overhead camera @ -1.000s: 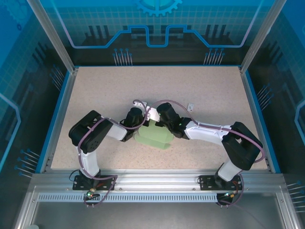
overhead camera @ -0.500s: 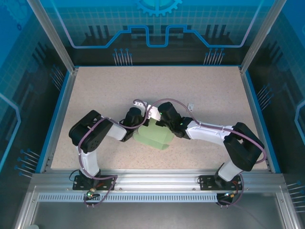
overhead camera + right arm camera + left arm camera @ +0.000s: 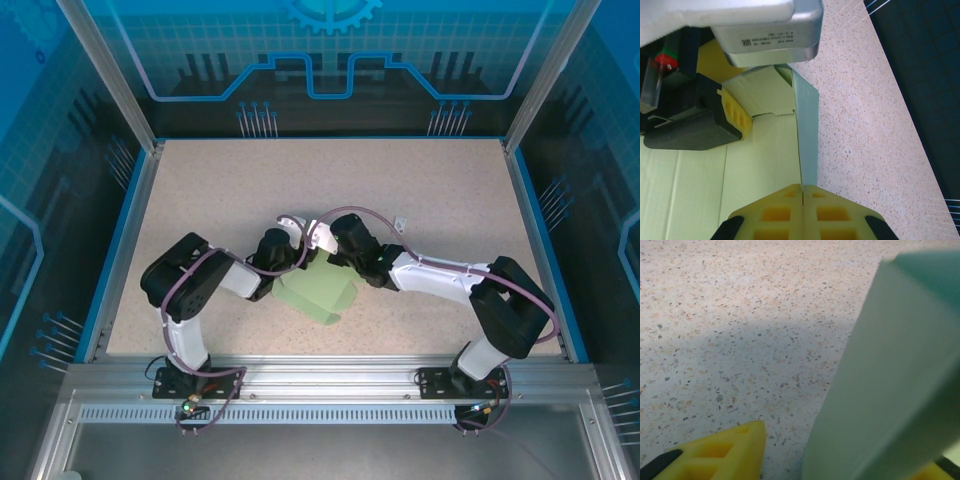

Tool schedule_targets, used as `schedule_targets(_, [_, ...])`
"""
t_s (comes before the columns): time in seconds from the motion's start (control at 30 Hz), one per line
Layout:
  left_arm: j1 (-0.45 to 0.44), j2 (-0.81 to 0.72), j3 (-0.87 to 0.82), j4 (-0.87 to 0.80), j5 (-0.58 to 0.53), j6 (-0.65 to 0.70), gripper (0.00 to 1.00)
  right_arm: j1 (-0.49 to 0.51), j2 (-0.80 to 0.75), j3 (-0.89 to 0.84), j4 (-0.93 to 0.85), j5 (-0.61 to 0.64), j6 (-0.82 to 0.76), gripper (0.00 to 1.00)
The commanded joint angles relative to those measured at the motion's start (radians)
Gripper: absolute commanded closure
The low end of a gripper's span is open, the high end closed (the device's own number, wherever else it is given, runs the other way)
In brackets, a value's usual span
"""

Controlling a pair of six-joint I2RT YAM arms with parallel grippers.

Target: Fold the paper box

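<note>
The pale green paper box (image 3: 318, 292) lies partly folded at the middle of the table, between the two arms. My right gripper (image 3: 331, 262) is shut on the top edge of one upright wall of the paper box (image 3: 807, 130); its yellow jaws (image 3: 803, 192) meet on the thin sheet. My left gripper (image 3: 294, 266) stands open at the box's left end. In the left wrist view a green panel (image 3: 900, 380) rises between its yellow fingers (image 3: 715, 455), with bare table between the left finger and the panel. The left gripper's finger (image 3: 735, 115) rests over the box's inner panel.
A small white scrap (image 3: 401, 224) lies on the speckled table (image 3: 450, 190) behind the right arm. Blue rails (image 3: 125, 240) border the table on the left, right and far sides. An aluminium beam (image 3: 330, 375) carries both arm bases at the near edge.
The left gripper has opened and let go of the box. The box has swung and flattened toward the near side, its corner now pointing at the front edge. The right gripper keeps its pinch.
</note>
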Motion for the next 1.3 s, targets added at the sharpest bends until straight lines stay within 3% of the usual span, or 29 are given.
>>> schedule_targets(0.0, [0.009, -0.063, -0.005, 0.021, 0.032, 0.021, 0.52, -0.004, 0.006, 0.031, -0.024, -0.006, 0.017, 1.0])
schedule_targets(0.17, [0.014, -0.109, -0.004, -0.012, 0.044, 0.027, 0.47, -0.005, 0.006, 0.033, -0.023, -0.009, 0.012, 1.0])
schedule_targets(0.43, [0.05, -0.145, 0.007, -0.035, 0.076, 0.026, 0.49, -0.005, 0.004, 0.03, -0.031, -0.01, 0.004, 1.0])
schedule_targets(0.9, [0.087, -0.181, 0.008, -0.117, 0.264, 0.049, 0.34, -0.009, 0.02, 0.063, -0.043, -0.005, -0.01, 1.0])
schedule_targets(1.27, [0.105, -0.135, 0.064, -0.161, 0.257, 0.063, 0.55, -0.006, 0.017, 0.066, -0.056, -0.04, -0.018, 1.0])
